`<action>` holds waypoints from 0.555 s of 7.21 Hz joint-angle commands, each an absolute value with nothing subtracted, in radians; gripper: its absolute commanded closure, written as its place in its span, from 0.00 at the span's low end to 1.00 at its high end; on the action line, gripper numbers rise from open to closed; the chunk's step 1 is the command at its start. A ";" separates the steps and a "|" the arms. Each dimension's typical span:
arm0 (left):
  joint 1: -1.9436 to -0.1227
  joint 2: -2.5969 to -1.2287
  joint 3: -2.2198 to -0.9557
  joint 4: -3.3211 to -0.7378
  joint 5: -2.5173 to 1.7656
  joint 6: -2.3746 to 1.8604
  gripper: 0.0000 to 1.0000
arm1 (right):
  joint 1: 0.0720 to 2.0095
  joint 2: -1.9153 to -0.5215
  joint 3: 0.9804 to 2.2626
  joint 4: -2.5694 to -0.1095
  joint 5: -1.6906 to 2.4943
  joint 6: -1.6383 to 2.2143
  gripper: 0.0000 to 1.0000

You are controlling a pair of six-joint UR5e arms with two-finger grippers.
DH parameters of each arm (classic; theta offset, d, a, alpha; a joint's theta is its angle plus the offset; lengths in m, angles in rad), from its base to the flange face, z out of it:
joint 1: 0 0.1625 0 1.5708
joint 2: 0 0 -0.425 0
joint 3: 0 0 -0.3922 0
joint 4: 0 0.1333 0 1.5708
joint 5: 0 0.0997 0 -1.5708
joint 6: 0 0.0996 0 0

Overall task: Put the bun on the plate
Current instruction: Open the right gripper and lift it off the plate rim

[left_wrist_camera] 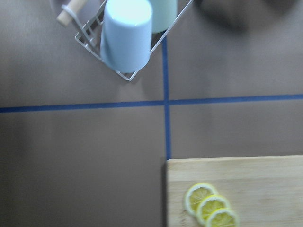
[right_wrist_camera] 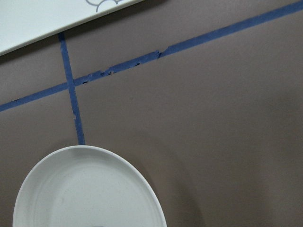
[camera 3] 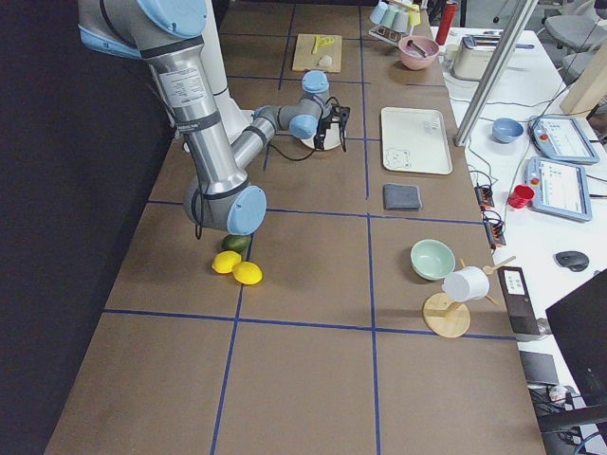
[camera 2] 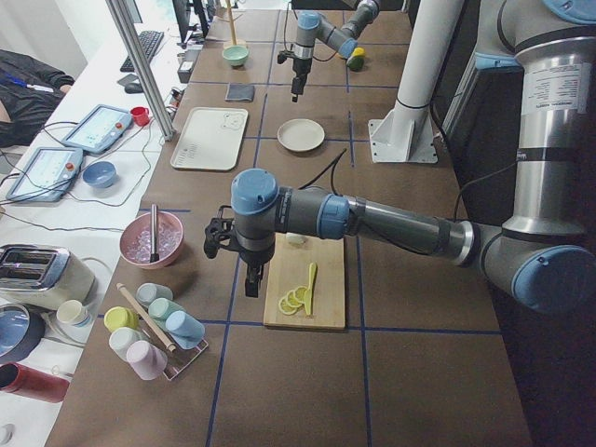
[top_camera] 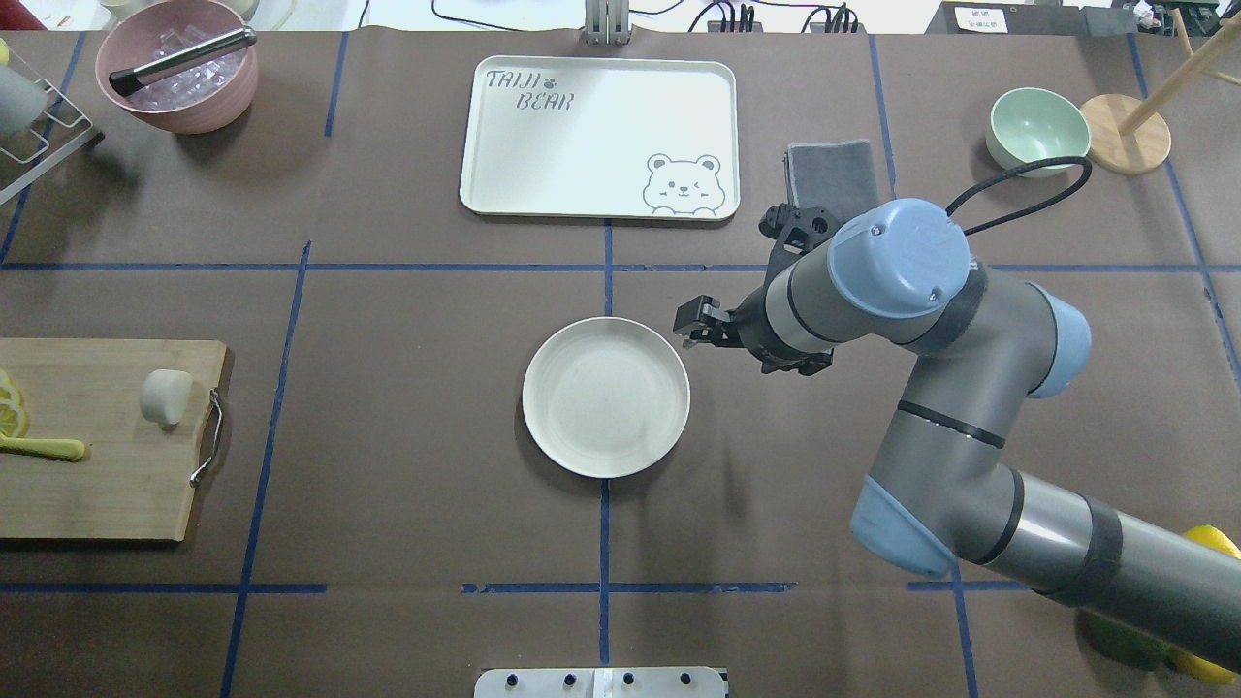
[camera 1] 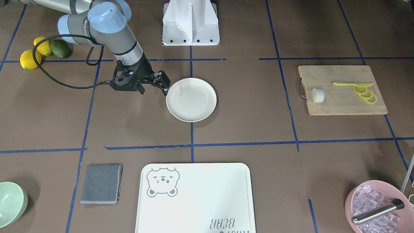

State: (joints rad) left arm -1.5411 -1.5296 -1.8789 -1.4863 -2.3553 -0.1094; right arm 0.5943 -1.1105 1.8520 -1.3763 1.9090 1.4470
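The white bun (camera 1: 318,95) lies on the wooden cutting board (camera 1: 343,103), near its handle end; it also shows as the bun (top_camera: 165,396). The empty cream plate (camera 1: 191,99) sits mid-table. My right gripper (camera 1: 155,90) hovers open just beside the plate's rim (top_camera: 679,359), holding nothing. The right wrist view shows the plate (right_wrist_camera: 85,194) below it. My left gripper (camera 2: 252,281) shows only in the exterior left view. It hangs beside the board's edge, apart from the bun (camera 2: 296,240), and it is open.
Lemon slices (camera 1: 365,94) and a yellow knife (camera 1: 351,84) share the board. A bear-print tray (camera 1: 200,194), a grey cloth (camera 1: 101,183), a mint bowl (camera 1: 9,202), a pink ice bowl (camera 1: 352,197), lemons (camera 1: 30,58) and a cup rack (left_wrist_camera: 125,35) ring the table.
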 commanded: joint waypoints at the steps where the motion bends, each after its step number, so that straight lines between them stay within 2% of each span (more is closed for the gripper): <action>1: -1.362 -1.516 -2.030 -1.489 -2.355 -0.356 0.00 | 0.694 -1.109 1.949 -1.636 1.917 1.184 0.00; 2: -1.282 -1.506 -2.051 -1.529 -2.353 -0.456 0.01 | 0.762 -1.120 1.960 -1.673 1.980 1.073 0.00; 4: -1.089 -1.445 -2.039 -1.801 -2.210 -0.723 0.01 | 0.898 -1.199 1.980 -1.674 2.090 0.897 0.00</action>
